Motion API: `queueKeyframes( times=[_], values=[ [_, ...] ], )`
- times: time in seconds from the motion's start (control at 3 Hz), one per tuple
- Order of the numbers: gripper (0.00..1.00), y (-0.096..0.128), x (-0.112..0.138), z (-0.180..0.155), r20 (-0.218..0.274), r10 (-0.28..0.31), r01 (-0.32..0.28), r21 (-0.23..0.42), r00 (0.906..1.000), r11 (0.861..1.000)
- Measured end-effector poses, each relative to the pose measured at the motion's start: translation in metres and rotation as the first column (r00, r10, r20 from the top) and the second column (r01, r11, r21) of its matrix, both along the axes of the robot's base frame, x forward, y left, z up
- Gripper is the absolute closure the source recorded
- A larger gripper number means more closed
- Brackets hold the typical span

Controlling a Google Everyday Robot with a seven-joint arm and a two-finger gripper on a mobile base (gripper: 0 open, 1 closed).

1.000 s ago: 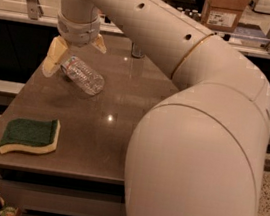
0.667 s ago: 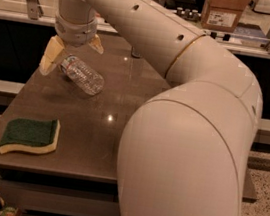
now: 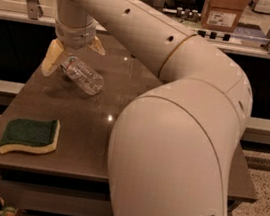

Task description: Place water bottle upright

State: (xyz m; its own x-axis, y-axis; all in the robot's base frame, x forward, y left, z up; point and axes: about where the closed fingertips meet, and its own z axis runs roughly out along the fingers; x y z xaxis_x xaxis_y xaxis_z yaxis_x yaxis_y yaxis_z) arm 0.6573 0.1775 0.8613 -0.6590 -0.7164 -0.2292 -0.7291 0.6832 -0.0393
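The water bottle (image 3: pixel 83 75) is clear and ribbed. It lies on its side on the brown table (image 3: pixel 125 103) at the back left, with one end pointing toward the gripper. My gripper (image 3: pixel 74 60) hangs directly above that end and is open. One yellowish finger (image 3: pixel 51 58) reaches down to the left of the bottle, and the other finger (image 3: pixel 97 47) is spread out behind it to the right. The bottle rests on the table, not lifted.
A green and yellow sponge (image 3: pixel 29 136) lies at the table's front left. My large white arm (image 3: pixel 179 152) covers the right half of the table. A railing and a cardboard box (image 3: pixel 224 11) stand behind the table.
The gripper and bottle stay almost where they were. The arm's elbow has shifted a little in the foreground.
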Motion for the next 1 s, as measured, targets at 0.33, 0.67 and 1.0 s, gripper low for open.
queueKeyframes(
  times=[0.33, 0.67, 1.0],
  values=[
    [0.00, -0.005, 0.006, -0.010, 0.001, -0.025, 0.025, -0.057, 0.9997, 0.998],
    [0.00, -0.007, 0.010, -0.019, -0.004, -0.018, 0.017, -0.108, 0.9998, 0.994],
    [0.19, -0.005, 0.012, -0.021, 0.001, -0.016, 0.016, -0.100, 0.9999, 0.995]
  ],
)
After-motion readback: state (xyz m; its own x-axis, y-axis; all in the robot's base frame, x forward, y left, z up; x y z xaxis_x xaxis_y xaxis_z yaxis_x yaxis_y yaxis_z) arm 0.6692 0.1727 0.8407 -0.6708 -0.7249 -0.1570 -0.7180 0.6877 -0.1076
